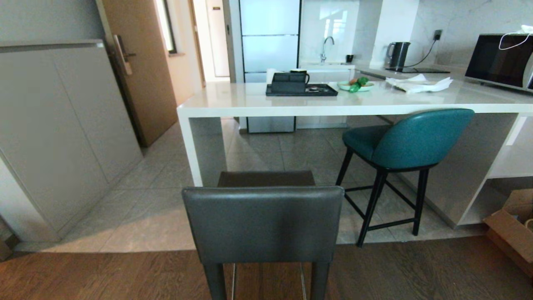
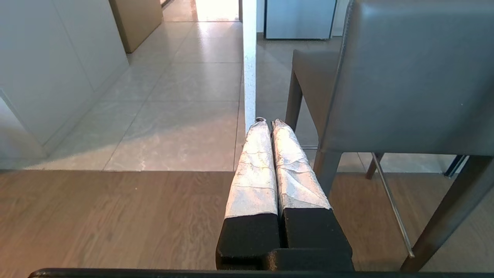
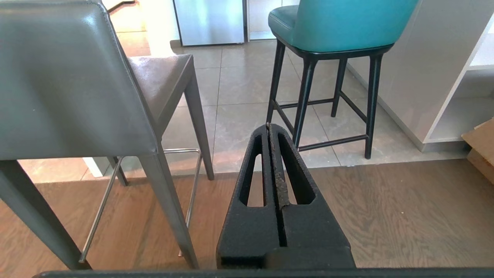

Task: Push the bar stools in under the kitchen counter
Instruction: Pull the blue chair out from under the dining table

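Observation:
The grey bar stool (image 1: 263,223) stands right before me with its square back toward me, its seat short of the kitchen counter (image 1: 333,104). The teal bar stool (image 1: 410,139) is farther right, its seat partly under the counter's edge. Neither arm shows in the head view. My left gripper (image 2: 269,122) is shut and empty, low beside the grey bar stool's (image 2: 409,77) left rear corner. My right gripper (image 3: 268,126) is shut and empty, between the grey bar stool (image 3: 69,85) and the teal bar stool (image 3: 339,23).
A black tray (image 1: 302,89), a bowl (image 1: 356,86) and papers (image 1: 418,83) lie on the counter, with a microwave (image 1: 497,60) at the right. Grey cabinets (image 1: 62,133) line the left. A cardboard box (image 1: 512,225) sits on the floor at the right. Wood flooring meets tile under the grey stool.

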`<state>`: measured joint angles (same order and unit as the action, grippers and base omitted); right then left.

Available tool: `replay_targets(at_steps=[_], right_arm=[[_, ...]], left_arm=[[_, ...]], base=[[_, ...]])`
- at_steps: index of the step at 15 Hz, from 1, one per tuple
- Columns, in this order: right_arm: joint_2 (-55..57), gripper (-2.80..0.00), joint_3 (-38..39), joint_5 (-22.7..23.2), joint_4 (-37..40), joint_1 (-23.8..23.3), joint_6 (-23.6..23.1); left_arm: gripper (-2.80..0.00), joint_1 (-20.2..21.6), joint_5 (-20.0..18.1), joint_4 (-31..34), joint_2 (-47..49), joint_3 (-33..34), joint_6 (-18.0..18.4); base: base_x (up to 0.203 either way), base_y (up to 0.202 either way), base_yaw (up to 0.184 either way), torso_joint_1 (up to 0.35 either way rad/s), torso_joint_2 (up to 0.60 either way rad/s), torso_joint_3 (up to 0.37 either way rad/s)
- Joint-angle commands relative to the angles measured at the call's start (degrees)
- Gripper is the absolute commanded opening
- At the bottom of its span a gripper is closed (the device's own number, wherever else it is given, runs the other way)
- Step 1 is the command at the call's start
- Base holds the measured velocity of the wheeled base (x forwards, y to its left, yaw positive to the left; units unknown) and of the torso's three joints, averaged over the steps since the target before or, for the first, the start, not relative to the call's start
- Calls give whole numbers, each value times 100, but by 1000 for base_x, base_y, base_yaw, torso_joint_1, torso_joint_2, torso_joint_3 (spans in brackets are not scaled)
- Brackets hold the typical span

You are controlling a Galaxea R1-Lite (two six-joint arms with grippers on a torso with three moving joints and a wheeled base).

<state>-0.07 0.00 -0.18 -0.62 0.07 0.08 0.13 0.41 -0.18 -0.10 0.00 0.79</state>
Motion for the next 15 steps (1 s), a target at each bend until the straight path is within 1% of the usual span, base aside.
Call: replay_targets(at_steps=[1, 9, 13, 15], right_arm=[[7, -280, 18, 1, 0, 1, 1], [7, -280, 26, 1, 0, 1, 1], [7, -280, 26, 1, 0, 1, 1], [7, -280, 26, 1, 0, 1, 1]], left_arm=[[-280, 4, 2, 1, -8, 18, 0], [-280, 4, -6, 1, -8, 18, 0], [-280, 4, -6, 1, -8, 18, -9], [-280, 4, 2, 1, 0, 18, -9]], base=[[0, 0, 0, 0, 0, 0], [0, 0, 0, 0, 0, 0], [130, 0, 2, 6, 7, 3], [0, 0, 0, 0, 0, 0]])
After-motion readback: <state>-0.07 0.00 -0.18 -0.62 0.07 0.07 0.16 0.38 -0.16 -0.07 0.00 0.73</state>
